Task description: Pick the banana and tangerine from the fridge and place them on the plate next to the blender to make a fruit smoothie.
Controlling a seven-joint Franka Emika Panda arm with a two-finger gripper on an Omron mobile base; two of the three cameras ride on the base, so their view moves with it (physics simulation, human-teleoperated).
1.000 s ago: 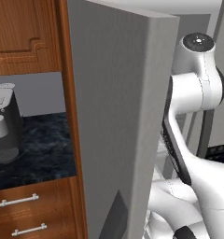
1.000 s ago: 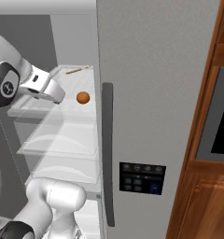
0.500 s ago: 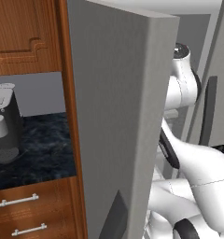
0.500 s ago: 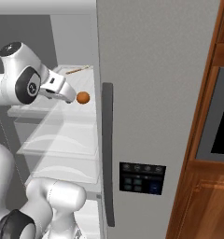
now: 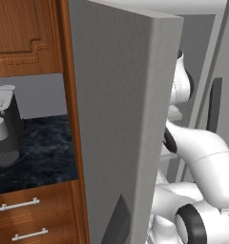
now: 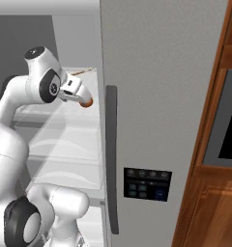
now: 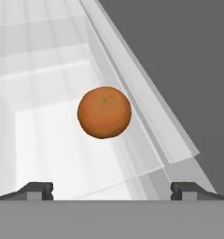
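Observation:
The tangerine (image 7: pixel 104 112) is a small orange ball on a white shelf of the fridge (image 6: pixel 65 140). In the hand view it lies just ahead of my gripper (image 7: pixel 112 190), centred between the two fingertips (image 7: pixel 37 189), which stand wide open with nothing between them. From the right base view my gripper (image 6: pixel 82 98) reaches into the fridge and partly covers the tangerine (image 6: pixel 87 102). The banana (image 6: pixel 81 72) lies thin and dark at the back of the same shelf, behind my hand. The plate and the blender are out of view.
The grey fridge door (image 6: pixel 161 96) with its long dark handle (image 6: pixel 111 159) and a control panel (image 6: pixel 147 183) stands right of the shelves. The other open door (image 5: pixel 121 119) blocks the left side. A black-grey coffee machine (image 5: pixel 4 128) stands on the dark counter (image 5: pixel 40 152).
My arm has swung forward and to the right into the fridge, bringing the hand from left of the tangerine right up to it. The jaws have stayed open.

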